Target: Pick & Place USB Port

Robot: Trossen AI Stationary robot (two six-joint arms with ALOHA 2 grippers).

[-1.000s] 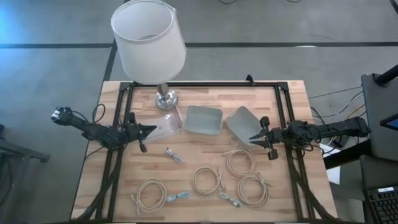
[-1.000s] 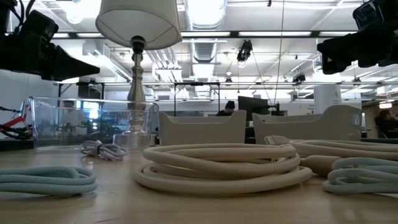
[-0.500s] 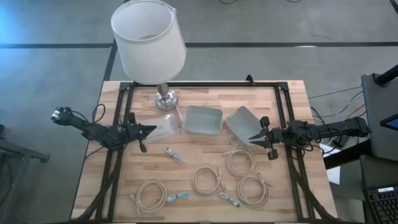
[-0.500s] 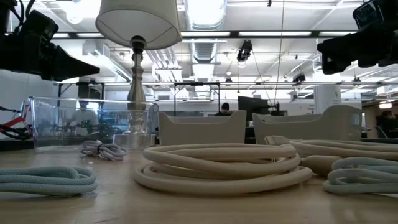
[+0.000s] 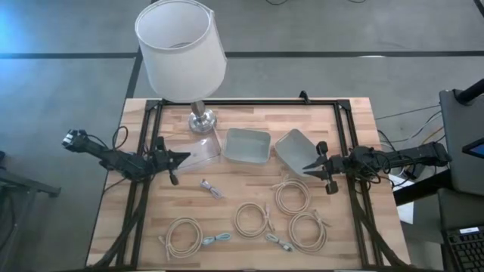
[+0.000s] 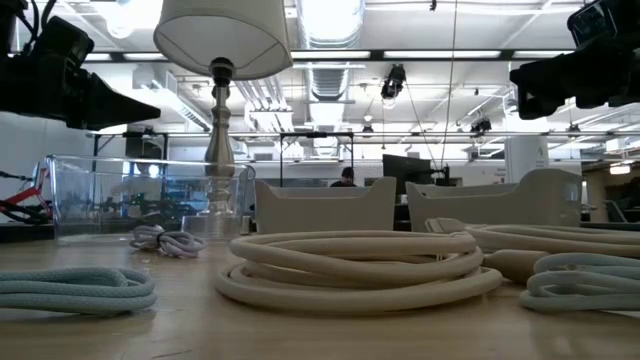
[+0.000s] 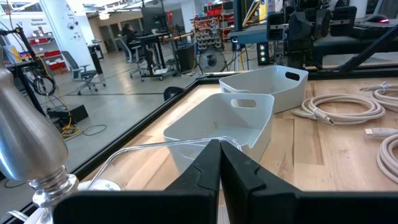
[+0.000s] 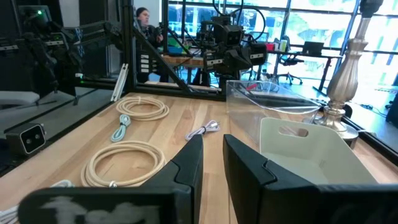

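Note:
Several coiled cables lie flat on the wooden table: cream coils (image 5: 291, 196), (image 5: 252, 219), (image 5: 306, 230), (image 5: 181, 236), pale blue ones (image 5: 215, 240), (image 5: 280, 242), and a small grey-white cable (image 5: 212, 187), also in the right wrist view (image 8: 202, 130). My left gripper (image 5: 186, 157) (image 7: 219, 149) hovers shut over the table's left side, beside a clear box (image 5: 193, 151). My right gripper (image 5: 305, 168) (image 8: 212, 146) hovers on the right, by a tilted grey bin (image 5: 295, 147), its fingers a narrow gap apart. Neither holds anything.
A second grey bin (image 5: 247, 145) stands upright at the table's middle far side. A lamp with a white shade (image 5: 181, 45) has its metal base (image 5: 203, 119) at the far edge. A black frame (image 5: 147, 151) runs along the table's left, right and far sides.

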